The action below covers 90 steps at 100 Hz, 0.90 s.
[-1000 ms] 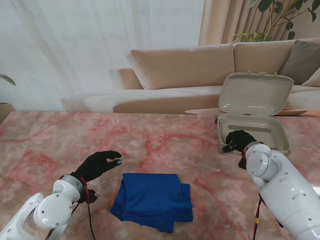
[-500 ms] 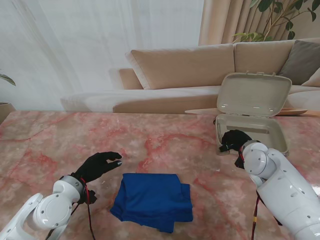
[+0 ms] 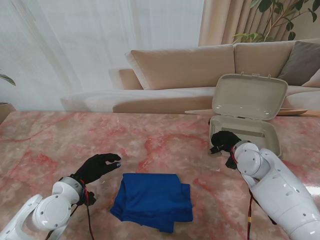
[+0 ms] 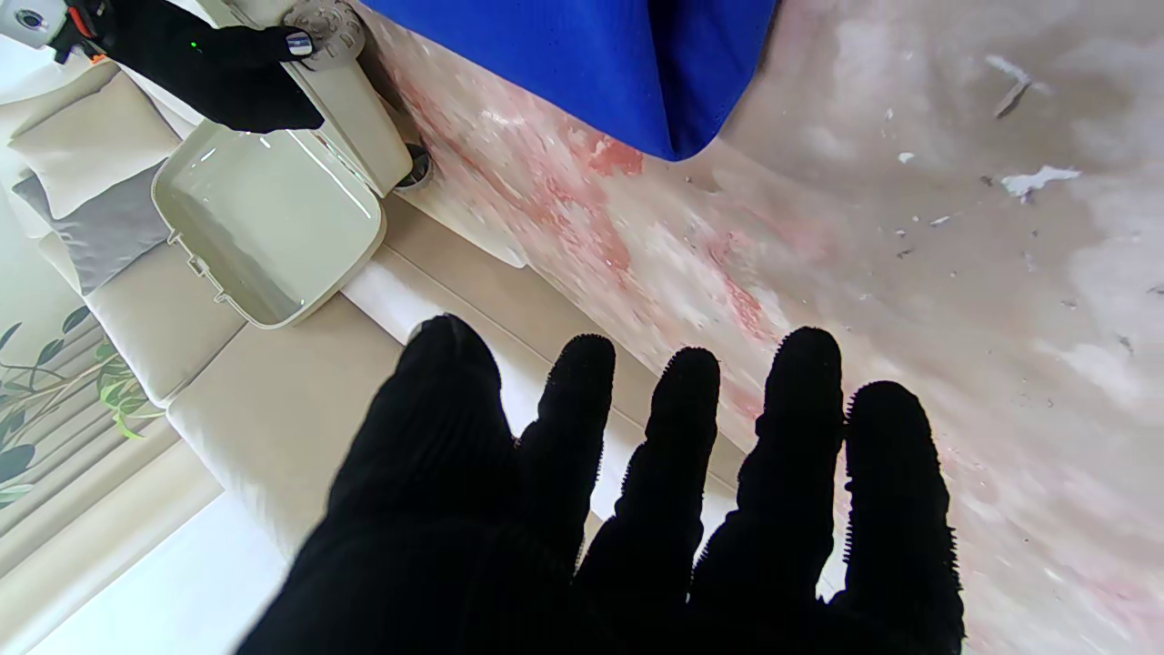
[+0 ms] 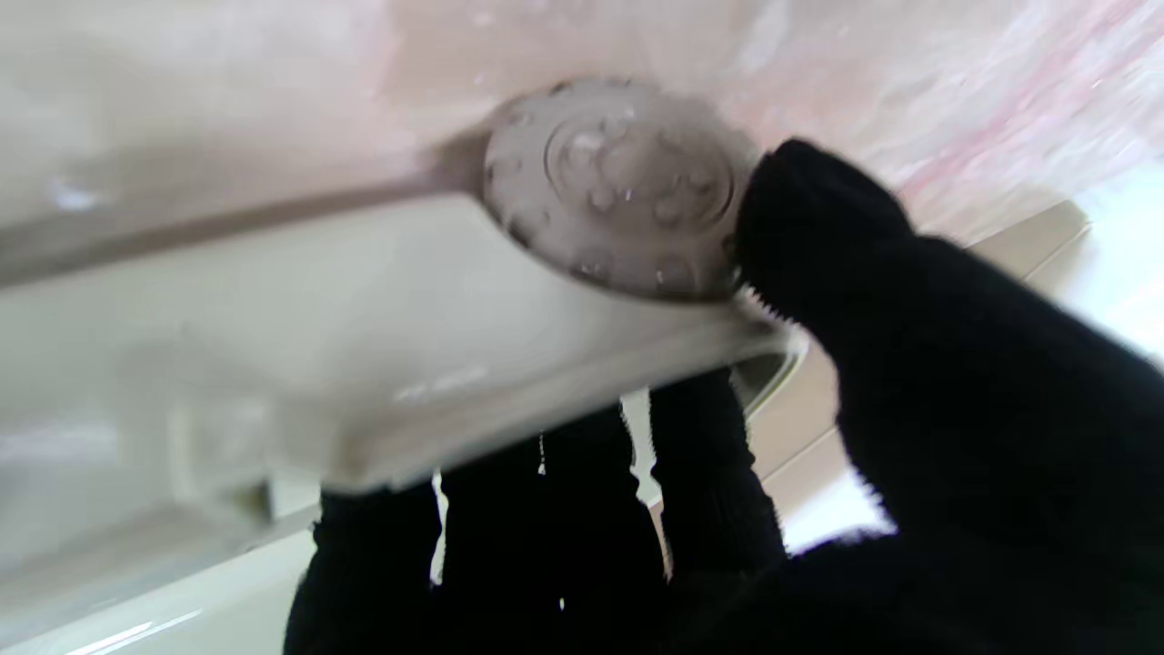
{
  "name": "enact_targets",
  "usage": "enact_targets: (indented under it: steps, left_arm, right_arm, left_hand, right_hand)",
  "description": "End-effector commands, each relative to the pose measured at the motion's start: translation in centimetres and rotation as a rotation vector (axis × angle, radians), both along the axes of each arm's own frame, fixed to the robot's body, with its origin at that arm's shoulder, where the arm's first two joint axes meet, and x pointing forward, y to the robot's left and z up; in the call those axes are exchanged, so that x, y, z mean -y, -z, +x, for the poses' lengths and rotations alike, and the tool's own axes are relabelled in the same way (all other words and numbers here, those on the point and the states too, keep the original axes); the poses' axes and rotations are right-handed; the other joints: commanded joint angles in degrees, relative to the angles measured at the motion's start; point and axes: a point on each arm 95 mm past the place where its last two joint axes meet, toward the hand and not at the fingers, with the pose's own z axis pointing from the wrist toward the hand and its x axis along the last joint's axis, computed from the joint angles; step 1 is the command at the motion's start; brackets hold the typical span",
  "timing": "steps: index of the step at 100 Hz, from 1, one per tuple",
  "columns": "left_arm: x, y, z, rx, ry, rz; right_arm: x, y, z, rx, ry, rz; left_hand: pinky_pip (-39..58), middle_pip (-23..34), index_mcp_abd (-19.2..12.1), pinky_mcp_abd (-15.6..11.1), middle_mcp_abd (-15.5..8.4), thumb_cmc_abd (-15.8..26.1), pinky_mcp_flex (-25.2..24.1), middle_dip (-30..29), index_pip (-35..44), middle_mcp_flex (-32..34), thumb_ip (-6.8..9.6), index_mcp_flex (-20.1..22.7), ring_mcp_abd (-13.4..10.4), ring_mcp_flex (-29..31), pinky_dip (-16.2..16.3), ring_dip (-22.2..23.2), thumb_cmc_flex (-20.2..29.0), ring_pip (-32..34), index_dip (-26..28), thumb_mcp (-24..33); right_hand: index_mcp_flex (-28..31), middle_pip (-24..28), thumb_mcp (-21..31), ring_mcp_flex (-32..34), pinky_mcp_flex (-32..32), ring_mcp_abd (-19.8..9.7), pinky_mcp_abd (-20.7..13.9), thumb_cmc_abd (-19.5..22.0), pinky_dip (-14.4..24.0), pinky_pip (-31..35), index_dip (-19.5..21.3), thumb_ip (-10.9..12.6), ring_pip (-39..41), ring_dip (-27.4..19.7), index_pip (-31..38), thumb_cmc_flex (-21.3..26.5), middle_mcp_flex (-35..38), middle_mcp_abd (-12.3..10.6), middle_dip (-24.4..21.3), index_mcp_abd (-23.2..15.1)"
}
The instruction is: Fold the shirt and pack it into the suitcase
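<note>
The right hand (image 3: 224, 141) grips the near left corner of the suitcase (image 3: 245, 131): in the right wrist view its fingers (image 5: 700, 482) are hooked over the rim of the lower shell and the thumb presses beside a round wheel (image 5: 618, 186) at that corner, so this hand is clamped on the suitcase. The suitcase is beige and hard-shelled, it stands on the right, far part of the counter (image 3: 165, 145), and its lid is raised upright, showing a bare, pale inside. The left hand (image 3: 98, 166) hovers over the counter on the left side with its black-gloved fingers (image 4: 687, 428) stretched out and a little apart, holding nothing. The shirt (image 3: 152, 200) lies just beside this hand, to its right and slightly nearer to the robot, not touching it, and well apart from the suitcase. The shirt is bright blue and folded into a roughly square packet with some layers showing at the right and near edges; it lies flat on the pink, red-veined marble surface. In the left wrist view only one corner of the shirt (image 4: 627, 73) is seen.
</note>
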Motion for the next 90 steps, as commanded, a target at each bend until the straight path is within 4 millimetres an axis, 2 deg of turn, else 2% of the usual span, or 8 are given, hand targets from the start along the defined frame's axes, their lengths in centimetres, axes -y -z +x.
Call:
enact_targets:
  steps: [1, 22, 52, 63, 79, 90]
  left_arm:
    - [-0.1, 0.5, -0.4, -0.019, -0.003, 0.003]
    - [-0.3, 0.8, -0.5, -0.027, -0.006, 0.003]
    - [-0.4, 1.0, -0.6, -0.036, -0.007, 0.003]
    - [-0.4, 1.0, -0.6, -0.038, -0.007, 0.002]
    - [-0.4, 1.1, -0.6, -0.041, -0.007, 0.0]
    - [-0.4, 1.1, -0.6, -0.044, -0.007, -0.001]
  right_arm:
    - [-1.3, 2.8, -1.5, -0.08, -0.024, 0.023]
    - [-2.8, 3.0, -1.7, -0.069, -0.06, 0.055]
    - [-5.2, 2.8, -2.1, -0.049, -0.103, 0.111]
    - [-6.2, 2.6, -2.1, -0.041, -0.116, 0.135]
    - [-7.8, 2.3, -2.1, -0.028, -0.14, 0.166]
    - [-8.9, 2.2, -2.1, -0.024, -0.162, 0.186]
  left_hand:
    - [-0.75, -0.67, -1.18, 1.07, -0.6, 1.15, -0.52, -0.71, 0.59, 1.22, 0.6, 0.77, -0.48, -0.52, 0.83, -0.31, -2.26, -0.71, 0.22, -1.75]
    - [-0.68, -0.75, -1.12, 1.04, -0.37, 1.15, -0.48, -0.71, 0.54, 1.31, 0.61, 0.79, -0.43, -0.47, 0.87, -0.28, -2.27, -0.65, 0.22, -1.76]
    - [-0.66, -0.74, -1.19, 1.04, -0.86, 1.21, -0.48, -0.66, 0.54, 1.26, 0.6, 0.74, -0.5, -0.48, 0.88, -0.25, -2.34, -0.63, 0.24, -1.79]
    - [-0.6, -0.8, -1.19, 0.95, -0.35, 1.24, -0.4, -0.67, 0.53, 1.19, 0.61, 0.68, -0.49, -0.47, 0.9, -0.24, -2.29, -0.62, 0.24, -1.76]
    - [-0.6, -0.79, -1.2, 0.99, -0.82, 1.24, -0.44, -0.65, 0.58, 1.22, 0.6, 0.71, -0.53, -0.47, 0.91, -0.23, -2.35, -0.63, 0.25, -1.78]
    - [-0.59, -0.8, -1.2, 1.02, -0.45, 1.25, -0.43, -0.65, 0.56, 1.19, 0.61, 0.69, -0.42, -0.48, 0.92, -0.24, -2.29, -0.64, 0.24, -1.75]
  right_hand:
    - [-1.11, -1.45, 2.07, 2.16, -0.03, 2.11, 0.8, 0.25, -0.98, 2.1, -2.45, -1.83, -3.63, -2.2, 2.53, 4.34, 1.17, 0.17, -1.24, -3.38]
    - [-1.05, -1.1, 1.4, 3.12, 0.4, 1.85, 0.77, 1.58, -1.2, 2.04, -3.89, -1.97, -3.39, -2.26, 5.27, 6.98, 2.28, -0.17, -1.34, -4.19]
    - [-0.66, -0.86, 0.2, 3.72, 1.03, 1.81, 0.52, 4.7, -1.52, 2.03, -4.83, -1.64, -3.13, -2.29, 6.28, 7.6, 3.17, 0.0, -0.73, -4.08]
    - [-0.84, -1.18, -0.36, 3.62, 1.25, 1.96, 0.36, 5.18, -1.62, 2.04, -5.08, -1.5, -3.33, -2.42, 6.25, 7.74, 3.09, 0.08, -0.7, -3.84]
    - [-0.95, -2.28, -0.85, 3.64, 1.54, 2.12, 0.32, 5.38, -1.89, 1.87, -5.53, -1.2, -4.33, -3.08, 6.1, 8.09, 3.29, 0.24, -1.35, -3.61]
    - [-0.78, -2.45, -0.85, 3.9, 4.7, 2.22, -0.39, 5.37, -2.35, 1.72, -5.75, -1.14, -4.85, -3.5, 6.08, 8.1, 3.51, 0.33, -1.53, -3.57]
